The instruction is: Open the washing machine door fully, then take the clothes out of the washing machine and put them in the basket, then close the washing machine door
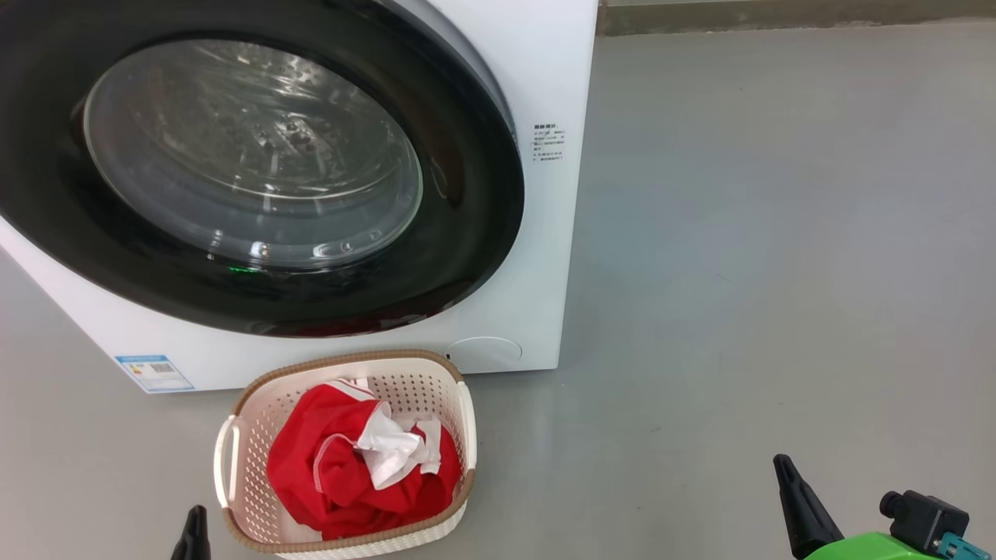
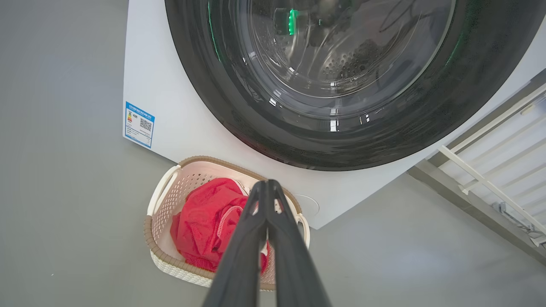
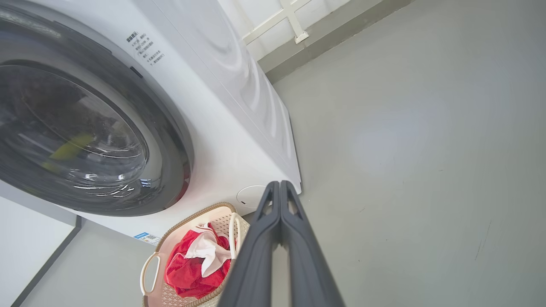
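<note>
Here, blue QR label (image 1: 153, 373) on washing machine (image 1: 545, 272)

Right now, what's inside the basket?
Red clothes with white panels lie bunched inside the basket. Bare perforated plastic shows around the pile. The basket's bottom beneath it, and anything lying under the clothes, is covered.

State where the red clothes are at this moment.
In the head view the clothes lie inside the basket, low and left of centre. The basket stands on the floor just in front of the washing machine, below its door.
</note>
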`<state>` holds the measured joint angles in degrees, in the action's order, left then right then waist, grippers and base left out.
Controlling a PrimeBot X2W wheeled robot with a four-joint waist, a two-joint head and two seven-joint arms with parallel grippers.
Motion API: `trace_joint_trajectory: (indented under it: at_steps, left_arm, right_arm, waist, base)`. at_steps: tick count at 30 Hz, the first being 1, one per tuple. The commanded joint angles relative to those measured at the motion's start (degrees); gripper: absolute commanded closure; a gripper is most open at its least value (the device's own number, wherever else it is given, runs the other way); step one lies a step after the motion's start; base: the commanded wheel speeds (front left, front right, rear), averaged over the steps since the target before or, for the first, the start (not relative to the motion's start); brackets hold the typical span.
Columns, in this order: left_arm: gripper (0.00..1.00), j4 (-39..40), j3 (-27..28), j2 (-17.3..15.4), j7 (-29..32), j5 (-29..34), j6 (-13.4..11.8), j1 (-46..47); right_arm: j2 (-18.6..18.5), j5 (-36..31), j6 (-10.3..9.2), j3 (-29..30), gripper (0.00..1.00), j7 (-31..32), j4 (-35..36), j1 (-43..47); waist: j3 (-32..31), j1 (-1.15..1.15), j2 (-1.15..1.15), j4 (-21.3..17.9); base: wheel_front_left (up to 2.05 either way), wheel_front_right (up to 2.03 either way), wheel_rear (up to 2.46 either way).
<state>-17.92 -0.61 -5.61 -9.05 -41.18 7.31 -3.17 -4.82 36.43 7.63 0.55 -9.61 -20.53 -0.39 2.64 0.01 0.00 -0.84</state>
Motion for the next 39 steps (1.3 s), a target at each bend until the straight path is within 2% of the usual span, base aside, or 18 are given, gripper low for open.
trace_joint_trajectory:
  at_steps: [1,39]
  left_arm:
    - [1.0,1.59,1.05,-0.81,0.34,-1.24,0.05,2.17]
    - [1.0,2.51,3.48,0.59,6.45,-21.28,0.1,5.06]
  right_arm:
    - [-0.12,1.67,-0.04,-0.14,1.0,0.29,1.66,-1.95]
    - [0.56,23.6,-0.08,2.12,1.0,6.49,3.62,-3.47]
  waist:
    - [-0.03,-0.01,0.0,0.01]
    - [-1.01,-0.01,0.0,0.35]
  base:
    - [0.0,0.0,0.0]
    - [0.0,0.0,0.0]
